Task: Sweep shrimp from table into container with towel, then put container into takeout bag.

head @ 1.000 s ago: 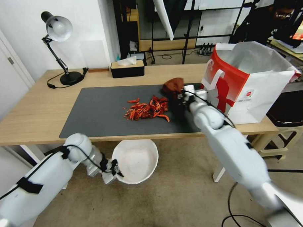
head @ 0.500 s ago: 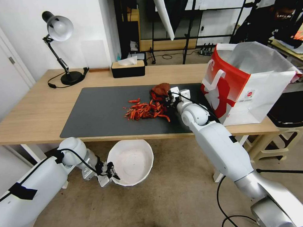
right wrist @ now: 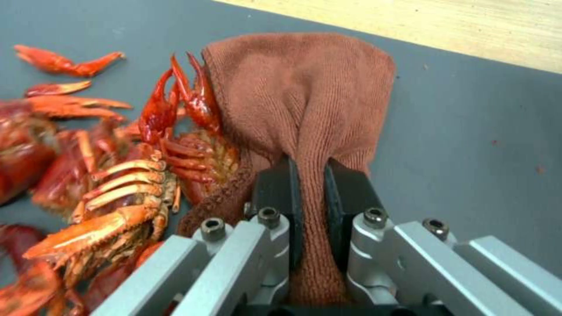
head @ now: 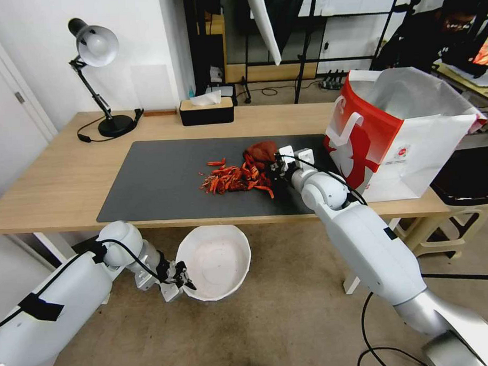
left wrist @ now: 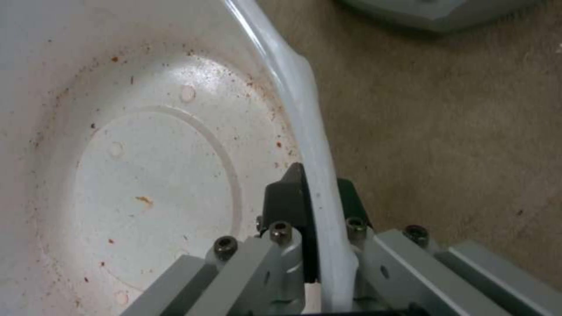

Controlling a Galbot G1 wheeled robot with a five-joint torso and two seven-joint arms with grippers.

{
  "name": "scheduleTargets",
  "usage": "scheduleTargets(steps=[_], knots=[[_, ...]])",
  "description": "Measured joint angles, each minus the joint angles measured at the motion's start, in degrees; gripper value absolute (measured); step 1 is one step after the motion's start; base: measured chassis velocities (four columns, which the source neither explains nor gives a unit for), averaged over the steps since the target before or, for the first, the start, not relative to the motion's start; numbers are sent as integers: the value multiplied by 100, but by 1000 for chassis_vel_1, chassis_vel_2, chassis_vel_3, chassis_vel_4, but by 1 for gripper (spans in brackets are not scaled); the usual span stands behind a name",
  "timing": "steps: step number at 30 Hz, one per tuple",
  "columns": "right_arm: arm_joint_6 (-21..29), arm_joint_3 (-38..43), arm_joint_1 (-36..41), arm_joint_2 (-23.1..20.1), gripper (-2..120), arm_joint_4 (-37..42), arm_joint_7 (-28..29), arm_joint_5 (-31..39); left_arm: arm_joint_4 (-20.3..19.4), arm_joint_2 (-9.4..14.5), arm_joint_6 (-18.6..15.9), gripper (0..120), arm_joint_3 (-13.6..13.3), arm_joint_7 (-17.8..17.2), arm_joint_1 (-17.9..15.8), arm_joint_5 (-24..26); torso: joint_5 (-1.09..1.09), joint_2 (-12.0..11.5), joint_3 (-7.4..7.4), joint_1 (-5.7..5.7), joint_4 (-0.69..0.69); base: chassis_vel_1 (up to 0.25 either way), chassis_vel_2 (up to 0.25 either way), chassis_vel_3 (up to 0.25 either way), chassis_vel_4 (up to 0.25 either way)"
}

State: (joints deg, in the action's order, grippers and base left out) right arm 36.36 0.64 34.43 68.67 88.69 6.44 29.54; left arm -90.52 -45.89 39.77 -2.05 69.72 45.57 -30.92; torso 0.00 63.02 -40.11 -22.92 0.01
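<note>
A pile of red-orange crayfish (head: 237, 178) (right wrist: 99, 175) lies on the dark mat of the table (head: 52, 184). My right gripper (head: 274, 164) (right wrist: 311, 184) is shut on the rust-brown towel (head: 260, 150) (right wrist: 304, 96), which rests on the mat against the pile's right edge. The white container (head: 217, 261) (left wrist: 146, 175) hangs below the table's front edge, over the floor. My left gripper (head: 182, 276) (left wrist: 314, 197) is shut on its rim. The red and white takeout bag (head: 397, 135) stands open at the table's right end.
A black tissue box (head: 205, 110) and a desk lamp (head: 99, 81) stand at the back of the table. A stool (head: 458, 197) sits right of the table, beyond the bag. Brown carpet (head: 291, 315) lies under the container.
My right gripper moved the towel slightly left and down to the crayfish pile's right edge. The left arm held the container nearly still below the table edge.
</note>
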Motion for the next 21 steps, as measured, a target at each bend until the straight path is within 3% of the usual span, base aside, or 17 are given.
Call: scheduleTargets(steps=[21], knots=[[436, -72, 679, -80, 6, 1070, 542, 84, 81, -127, -45, 0, -165, 2, -204, -11, 0, 0, 0, 0, 0, 0, 0, 0, 0]])
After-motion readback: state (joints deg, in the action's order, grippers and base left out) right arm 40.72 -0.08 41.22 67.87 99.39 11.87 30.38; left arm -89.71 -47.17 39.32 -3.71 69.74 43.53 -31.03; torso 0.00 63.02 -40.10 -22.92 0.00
